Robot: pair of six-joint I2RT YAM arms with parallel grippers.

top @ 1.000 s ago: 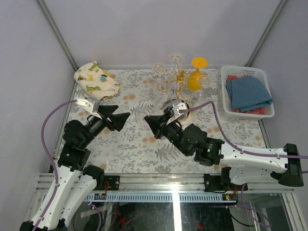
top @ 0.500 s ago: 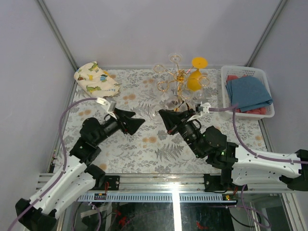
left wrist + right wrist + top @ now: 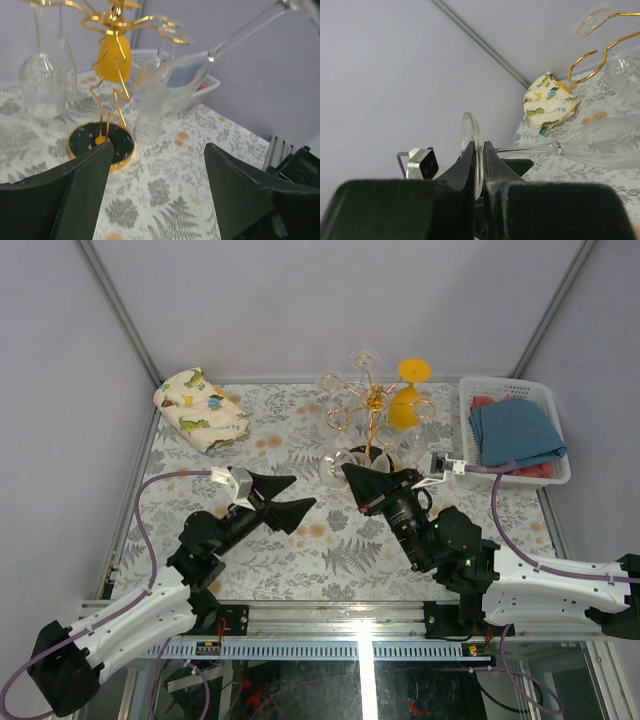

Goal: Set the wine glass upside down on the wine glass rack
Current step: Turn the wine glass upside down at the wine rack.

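Observation:
My right gripper is shut on the round foot of a clear wine glass. The glass is tilted downward above the table, its bowl beside the rack's base. In the left wrist view the glass slants down in front of the gold wire rack, whose black gold-rimmed base stands on the table. The rack holds a yellow glass and clear glasses upside down. My left gripper is open and empty, left of the glass.
A dinosaur-print cloth lies at the back left. A white basket with blue and red cloths stands at the back right. Grey enclosure walls close in the back and sides.
Both arms have moved right and toward the rack. My right gripper has carried the glass closer to the rack's base. My left gripper has followed, still open.

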